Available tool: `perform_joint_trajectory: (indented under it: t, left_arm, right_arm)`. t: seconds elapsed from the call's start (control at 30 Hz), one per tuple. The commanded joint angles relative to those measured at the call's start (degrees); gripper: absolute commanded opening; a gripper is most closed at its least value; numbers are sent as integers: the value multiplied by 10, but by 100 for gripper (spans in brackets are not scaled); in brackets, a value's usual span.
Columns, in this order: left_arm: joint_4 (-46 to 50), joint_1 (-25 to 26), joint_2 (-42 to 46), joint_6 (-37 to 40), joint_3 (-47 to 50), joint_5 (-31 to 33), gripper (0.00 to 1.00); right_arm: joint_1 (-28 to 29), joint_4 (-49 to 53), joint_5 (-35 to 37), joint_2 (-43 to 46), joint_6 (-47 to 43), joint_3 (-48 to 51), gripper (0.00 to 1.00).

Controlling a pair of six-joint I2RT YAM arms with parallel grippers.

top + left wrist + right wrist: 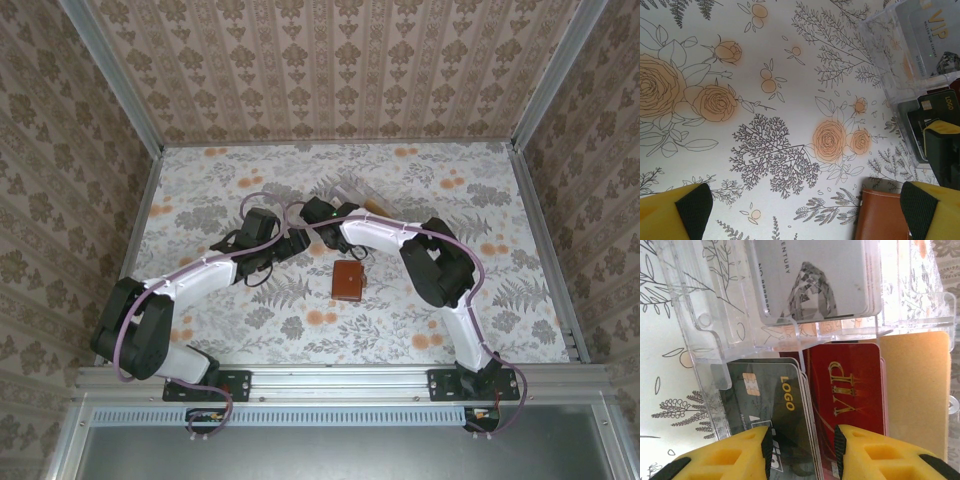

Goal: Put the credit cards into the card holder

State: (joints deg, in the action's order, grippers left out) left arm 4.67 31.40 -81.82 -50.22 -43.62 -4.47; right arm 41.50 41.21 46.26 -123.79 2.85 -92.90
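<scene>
The credit cards point(790, 390) are standing face-out in a clear stand point(695, 335) at the table's point(220, 190) far middle; a dark grey card point(767, 400) reading LOGO and a red card point(850, 385) reading VIP are sitting in front, with a pale card point(815, 285) sitting higher behind; each is fronting a stack whose number is blurring together. One card holder point(348, 282), brown and lying closed, is resting nearer the arms. The right gripper point(804, 455) is hovering half-spread over the grey and red edges, pinching nothing; the left gripper point(800, 215) is gaping wide above bare table.
</scene>
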Motion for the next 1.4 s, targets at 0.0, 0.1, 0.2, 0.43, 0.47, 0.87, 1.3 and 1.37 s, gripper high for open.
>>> perform_joint_trajectory:
  t: [0.0, 0.1, 0.2, 0.43, 0.47, 0.87, 1.3, 1.37]
  left_arm:
    - [7, -4, -12, -6, -11, 5, 100]
    - [7, -4, -15, -6, -14, 3, 100]
    - [7, -4, -17, -5, -13, 2, 100]
    - [9, -4, -18, -5, -14, 3, 100]
    - [9, -4, -18, -5, -14, 3, 100]
    - [11, -4, -21, -2, -16, 1, 100]
    - [11, -4, -27, -2, -25, -4, 100]
    - [12, -4, -27, -1, -26, -4, 100]
  right_arm:
    - [-6, -2, 25, 28, -8, 5, 41]
    - [-8, -1, 19, 28, -9, 5, 35]
    - [-11, 4, 7, 28, -5, 3, 35]
    - [-16, 13, -13, 25, 3, 4, 27]
    - [-16, 13, -13, 26, 4, 4, 26]
    - [-16, 27, -31, 40, 14, -1, 17]
    - [-16, 49, -57, 60, 24, -12, 13]
    - [-16, 52, -74, 70, 28, -12, 13]
